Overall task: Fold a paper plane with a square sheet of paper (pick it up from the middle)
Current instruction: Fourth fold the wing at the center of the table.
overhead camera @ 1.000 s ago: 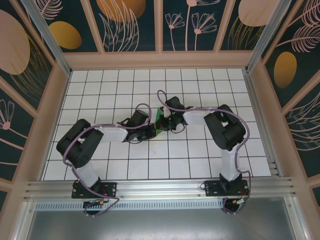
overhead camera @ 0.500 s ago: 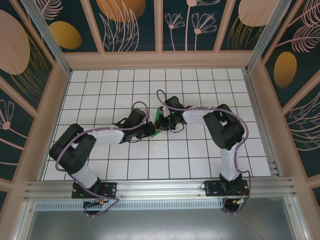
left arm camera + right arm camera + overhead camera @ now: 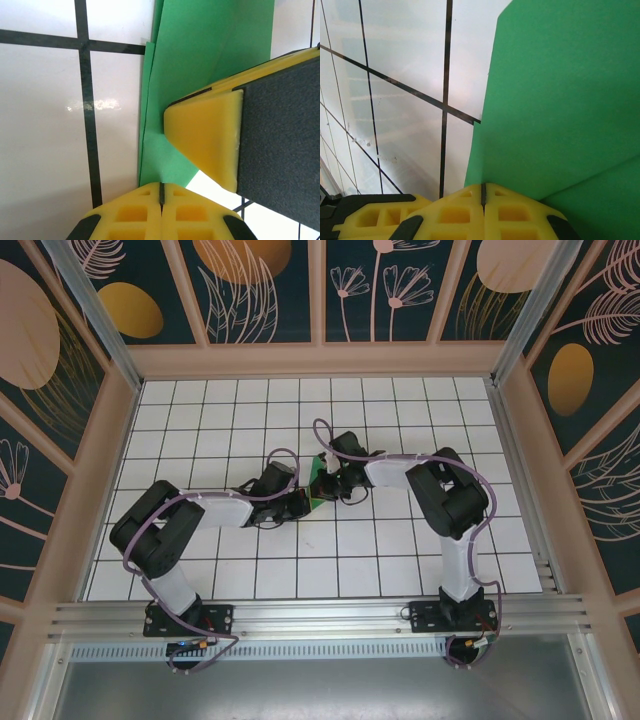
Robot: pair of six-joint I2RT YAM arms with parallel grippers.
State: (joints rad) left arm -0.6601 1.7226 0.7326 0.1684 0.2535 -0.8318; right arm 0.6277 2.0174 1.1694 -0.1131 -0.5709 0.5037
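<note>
Near the middle of the desk (image 3: 400, 540), the left gripper (image 3: 161, 186) has its jaws pinched on the green paper (image 3: 560, 100); the right gripper (image 3: 483, 187) clamps it too.

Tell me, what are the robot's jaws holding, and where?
The folded green paper. The left gripper pinches its narrow end; the right gripper pinches an edge, jaws shut on both.
</note>
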